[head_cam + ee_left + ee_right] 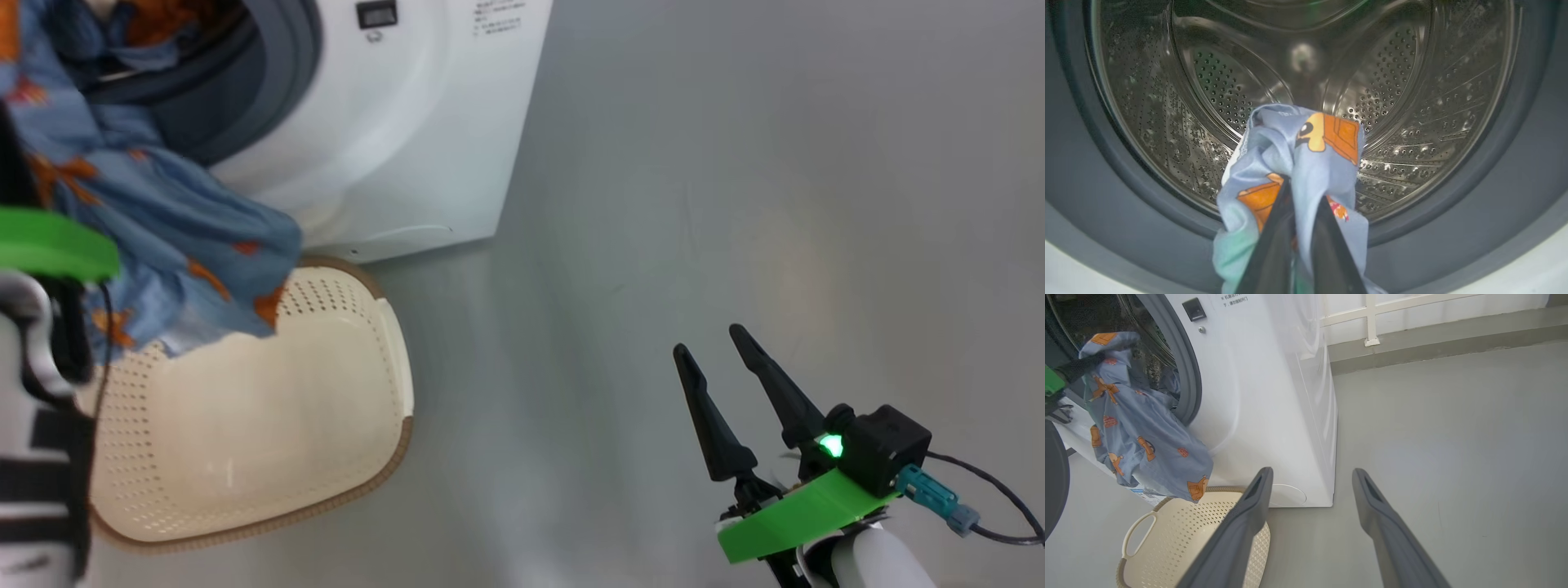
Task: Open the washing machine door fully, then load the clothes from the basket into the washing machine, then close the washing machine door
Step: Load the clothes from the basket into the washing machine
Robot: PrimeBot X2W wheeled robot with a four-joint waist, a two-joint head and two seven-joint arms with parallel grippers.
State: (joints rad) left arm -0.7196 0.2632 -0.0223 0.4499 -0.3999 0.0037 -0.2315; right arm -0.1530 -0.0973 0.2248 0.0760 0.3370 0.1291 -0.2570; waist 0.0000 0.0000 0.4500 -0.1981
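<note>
Pinched clothes in left jaws at drum mouth, right jaws spread. Loading; next likely needed deeper reach, release.

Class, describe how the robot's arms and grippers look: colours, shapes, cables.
The right gripper and left gripper each have two long, tapering dark fingers and a bright green plate behind. The right wrist adds a black box with a green light, a teal connector and a dark cable.

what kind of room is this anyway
Probably a laundry area, though quite bare: a white front-loading washing machine stands on a plain grey floor, with a cream laundry basket before it and a blue patterned garment hanging at its opening.
</note>
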